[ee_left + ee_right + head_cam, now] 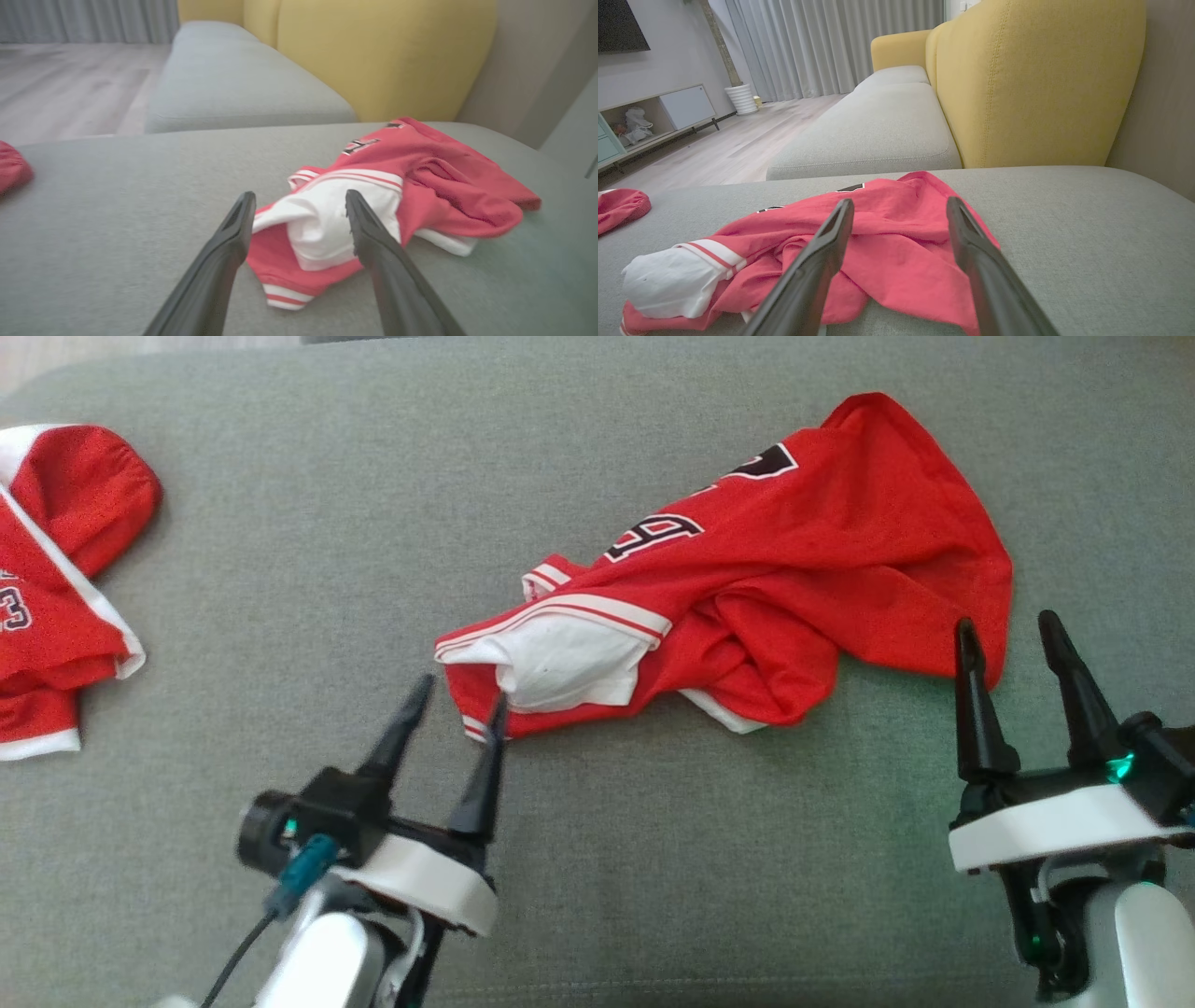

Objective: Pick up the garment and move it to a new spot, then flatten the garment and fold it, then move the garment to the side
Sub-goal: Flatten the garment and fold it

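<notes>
A crumpled red garment point(794, 579) with white trim and black lettering lies on the grey cushion point(373, 523), right of centre. My left gripper point(457, 705) stands open at the garment's near-left end, its right fingertip over the white and red corner point(322, 228). My right gripper point(1006, 635) stands open at the garment's near-right edge point(901, 242), with nothing between its fingers. Neither gripper holds the cloth.
A second red and white garment point(56, 579) lies at the cushion's left edge. Yellow sofa backrests point(1041, 84) rise behind the cushion, with another grey seat point(873, 135) beyond. Wooden floor point(724, 149) and a low cabinet point(658, 116) lie past the far-left edge.
</notes>
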